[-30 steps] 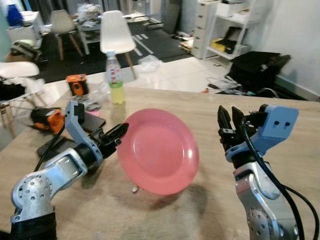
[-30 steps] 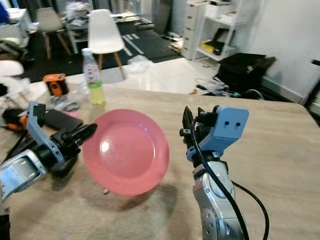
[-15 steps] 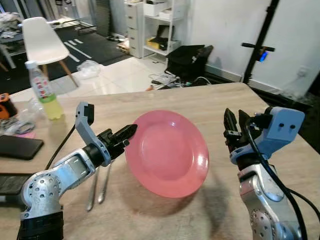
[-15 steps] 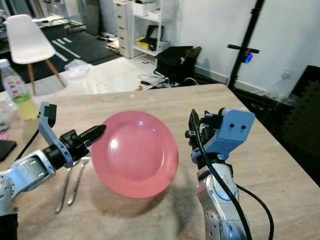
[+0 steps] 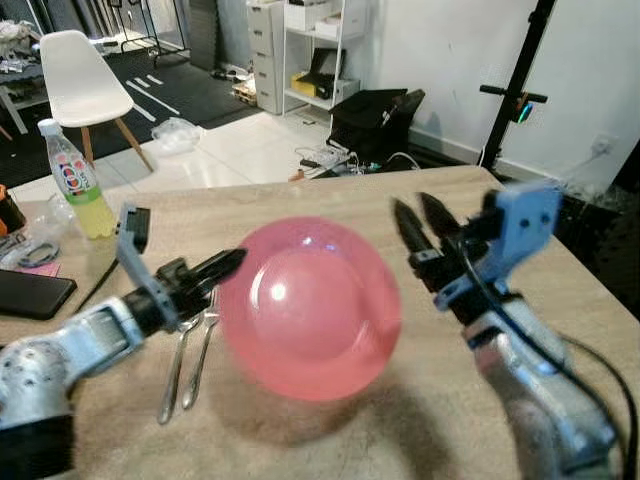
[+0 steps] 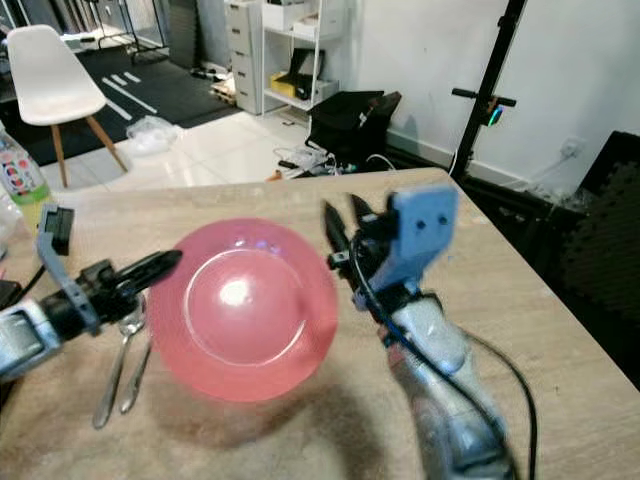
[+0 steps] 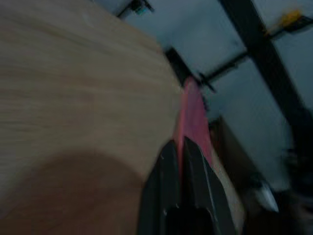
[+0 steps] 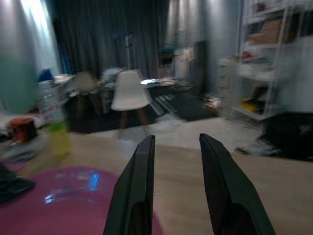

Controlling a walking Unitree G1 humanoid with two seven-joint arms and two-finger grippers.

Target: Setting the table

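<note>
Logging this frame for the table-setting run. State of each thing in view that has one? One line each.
pink plate: held by its rim above the table, tilted, not set down.
left gripper: shut on the plate's edge.
right gripper: open, holding nothing, raised beside the plate.
fork and spoon: lying flat on the table, side by side.
drink bottle: upright, capped, partly full of yellow liquid.
phone: flat on the table.

1. The pink plate (image 5: pixel 310 308) hides part of the desk (image 5: pixel 300 440) behind it.
2. The right end effector (image 5: pixel 420 222) and its arm are blurred.
3. The left wrist view is dark and blurred.
</note>
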